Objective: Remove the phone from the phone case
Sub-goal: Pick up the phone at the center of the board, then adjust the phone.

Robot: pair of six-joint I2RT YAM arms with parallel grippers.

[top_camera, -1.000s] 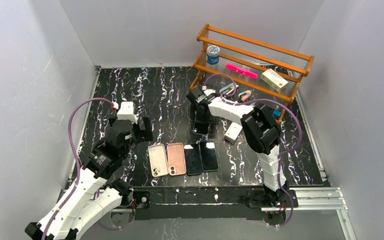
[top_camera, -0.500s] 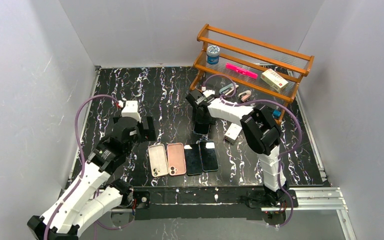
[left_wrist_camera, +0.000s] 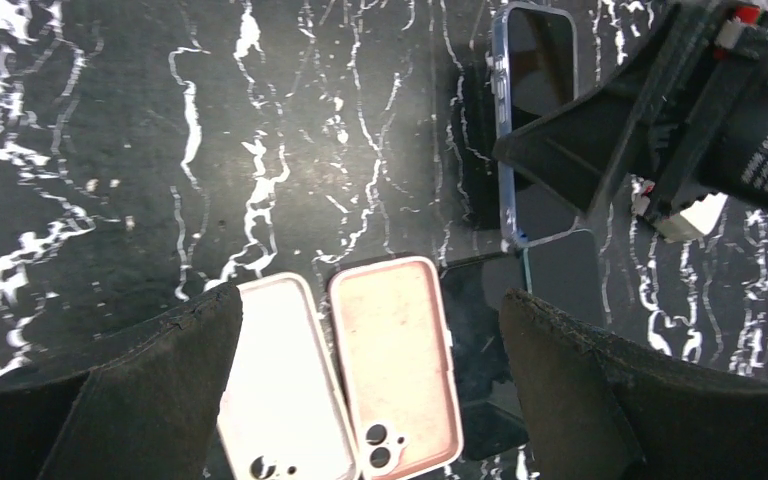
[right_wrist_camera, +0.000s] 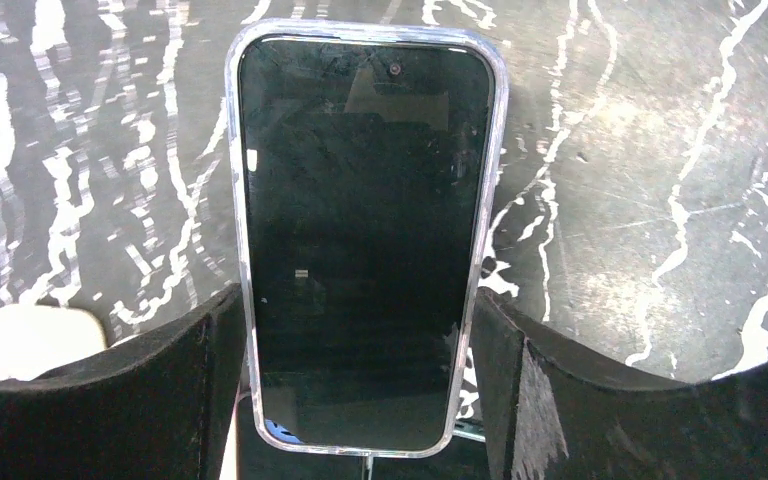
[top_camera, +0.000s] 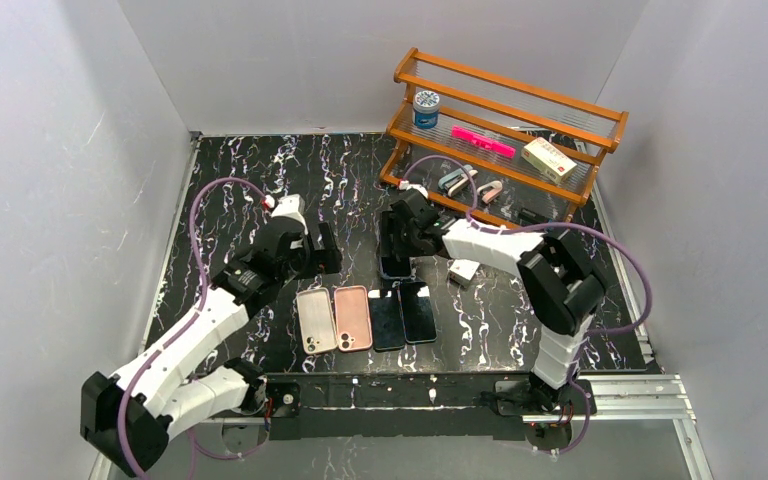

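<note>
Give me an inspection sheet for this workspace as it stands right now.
Surface: black marbled mat.
Job's things: cased phone, held across its width by the right gripper.
Clutter: row of two empty phone cases and two handsets; white box; wooden rack holding tin, pink bar, carton.
Grippers: left gripper open above the row; right gripper shut on the cased phone.
Cables: purple cable looping off each arm.
Surroundings: grey walls.

Clear-cased phone point(right_wrist_camera: 365, 240) snug between right pincer point(right_wrist_camera: 360, 310) fingers, over black marbled tabletop point(right_wrist_camera: 640, 150).
</note>
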